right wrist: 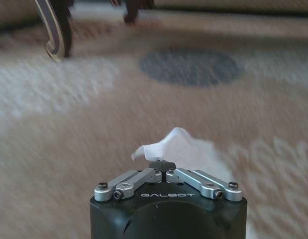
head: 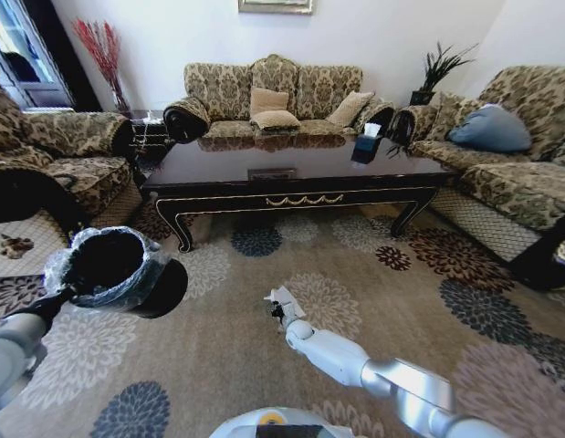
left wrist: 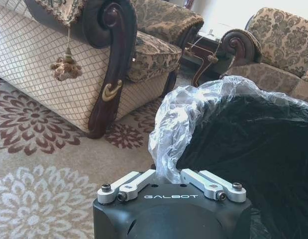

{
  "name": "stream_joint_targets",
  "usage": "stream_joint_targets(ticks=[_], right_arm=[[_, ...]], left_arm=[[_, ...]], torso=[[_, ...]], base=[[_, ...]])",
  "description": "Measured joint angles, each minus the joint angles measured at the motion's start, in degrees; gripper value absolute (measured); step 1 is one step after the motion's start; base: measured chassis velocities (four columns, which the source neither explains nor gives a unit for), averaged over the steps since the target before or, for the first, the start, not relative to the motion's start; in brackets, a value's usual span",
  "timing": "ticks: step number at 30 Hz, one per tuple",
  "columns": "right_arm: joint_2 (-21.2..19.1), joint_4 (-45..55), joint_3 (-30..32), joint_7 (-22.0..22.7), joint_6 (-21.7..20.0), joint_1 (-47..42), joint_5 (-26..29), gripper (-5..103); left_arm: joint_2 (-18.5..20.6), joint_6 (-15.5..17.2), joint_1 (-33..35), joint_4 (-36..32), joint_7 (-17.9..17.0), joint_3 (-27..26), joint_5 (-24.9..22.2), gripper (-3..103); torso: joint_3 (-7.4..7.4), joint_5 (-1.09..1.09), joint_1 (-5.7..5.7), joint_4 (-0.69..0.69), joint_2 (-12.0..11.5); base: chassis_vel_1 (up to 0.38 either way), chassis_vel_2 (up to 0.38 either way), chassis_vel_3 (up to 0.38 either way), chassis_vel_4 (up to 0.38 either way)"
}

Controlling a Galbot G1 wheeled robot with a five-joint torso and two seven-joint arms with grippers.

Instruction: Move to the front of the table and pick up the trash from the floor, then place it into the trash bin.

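The right gripper [head: 280, 310] has its fingers squeezed tight on a crumpled white paper scrap [head: 284, 299], held up above the flowery beige carpet floor [head: 373, 274]. The round black trash bin with a crinkly plastic liner [head: 113, 269] hangs tipped from the left gripper [left wrist: 168, 180], fingers pinched on its rim. The bin's open mouth lies off to the paper's left, near it.

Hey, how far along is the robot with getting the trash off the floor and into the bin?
Done: the robot faces the table, and a white paper scrap is off the floor, pinched in the shut right gripper. In hand: the left gripper is shut on the trash bin liner, holding the bin raised. Left: the scrap is still beside the bin, not in it.
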Motion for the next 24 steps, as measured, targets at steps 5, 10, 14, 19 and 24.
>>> stream_joint_targets(ticks=[5,10,14,19,24], right_arm=[[-7.71,14.27,0.75,1.45,0.14,1.74,3.91,0],[-13.14,24.92,2.07,1.10,0.29,5.53,7.03,0],[-15.15,31.53,2.16,-0.73,0.81,11.32,9.03,0],[-15.38,36.10,0.04,-2.14,1.14,17.93,10.75,0],[-13.40,40.12,-4.39,-2.46,1.25,24.08,11.93,0]], left_arm=[[-0.40,0.01,-0.18,0.26,0.25,1.57,1.25,2],[-0.63,0.00,-0.61,0.71,0.41,3.14,1.98,2],[-0.85,0.01,-0.85,1.17,0.53,4.53,2.65,2],[-0.94,0.01,-1.10,1.17,0.56,5.72,2.87,2],[-0.92,0.01,-1.57,1.32,0.61,6.88,3.30,2]], torso=[[0.00,-0.02,0.00,0.00,0.00],[0.00,-0.01,0.00,-0.02,0.00],[0.00,-0.02,0.00,0.03,0.00],[0.00,-0.01,0.00,0.00,0.00],[0.00,-0.02,0.00,0.01,0.00]], base=[[0.000,0.000,0.000,0.000],[0.000,0.000,0.000,0.000],[0.000,0.000,0.000,0.000],[0.000,0.000,0.000,0.000],[0.000,0.000,0.000,0.000]])
